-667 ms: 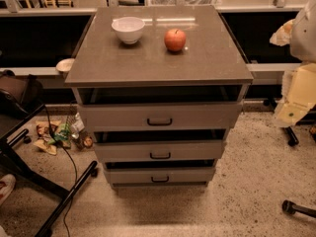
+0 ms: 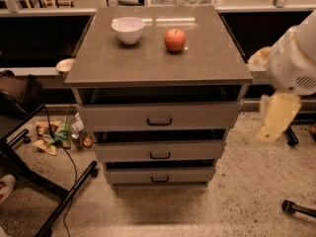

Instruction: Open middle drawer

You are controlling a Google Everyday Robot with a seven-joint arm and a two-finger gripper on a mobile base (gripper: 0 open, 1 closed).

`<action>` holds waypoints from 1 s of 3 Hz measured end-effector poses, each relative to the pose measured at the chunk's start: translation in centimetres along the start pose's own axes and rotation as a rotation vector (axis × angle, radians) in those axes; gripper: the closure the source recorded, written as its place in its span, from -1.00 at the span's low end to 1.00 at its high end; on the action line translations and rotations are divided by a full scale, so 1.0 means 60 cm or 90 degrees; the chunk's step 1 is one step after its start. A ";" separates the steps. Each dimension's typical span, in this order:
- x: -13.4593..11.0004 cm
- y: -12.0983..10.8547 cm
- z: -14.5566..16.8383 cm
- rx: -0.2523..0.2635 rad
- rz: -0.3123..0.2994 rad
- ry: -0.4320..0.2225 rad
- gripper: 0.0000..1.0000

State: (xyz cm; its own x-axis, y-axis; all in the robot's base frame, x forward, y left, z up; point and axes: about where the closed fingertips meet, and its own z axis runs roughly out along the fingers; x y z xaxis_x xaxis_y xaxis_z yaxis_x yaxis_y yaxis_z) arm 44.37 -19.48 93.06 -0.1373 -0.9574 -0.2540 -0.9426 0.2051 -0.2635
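The grey cabinet has three drawers. The middle drawer (image 2: 159, 150) is the second one, wide and shallow, with a small dark loop handle (image 2: 159, 155) at its centre, and its front stands in line with the others. The taller top drawer (image 2: 159, 116) is above it and the bottom drawer (image 2: 159, 176) below. My gripper (image 2: 270, 128), pale yellow under the white arm (image 2: 296, 58), hangs in the air to the right of the cabinet, level with the top drawer and well apart from the handle.
A white bowl (image 2: 128, 29) and a red apple (image 2: 175, 39) sit on the cabinet top (image 2: 207, 63). A black chair frame (image 2: 44, 181) and floor litter (image 2: 59, 135) lie to the left. A chair caster (image 2: 289, 207) is at lower right.
The arm and gripper have moved a little left and down, closer to the cabinet's right side. The drawers have not moved.
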 end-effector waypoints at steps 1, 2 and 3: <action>-0.019 0.037 0.125 -0.051 -0.025 -0.051 -1.00; -0.040 0.083 0.230 -0.115 -0.026 -0.100 -1.00; -0.040 0.083 0.230 -0.115 -0.026 -0.100 -1.00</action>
State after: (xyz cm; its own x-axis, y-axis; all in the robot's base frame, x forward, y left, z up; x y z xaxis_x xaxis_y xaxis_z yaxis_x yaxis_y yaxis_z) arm 44.20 -13.37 79.52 -0.0628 -0.9180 -0.3916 -0.9874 0.1143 -0.1097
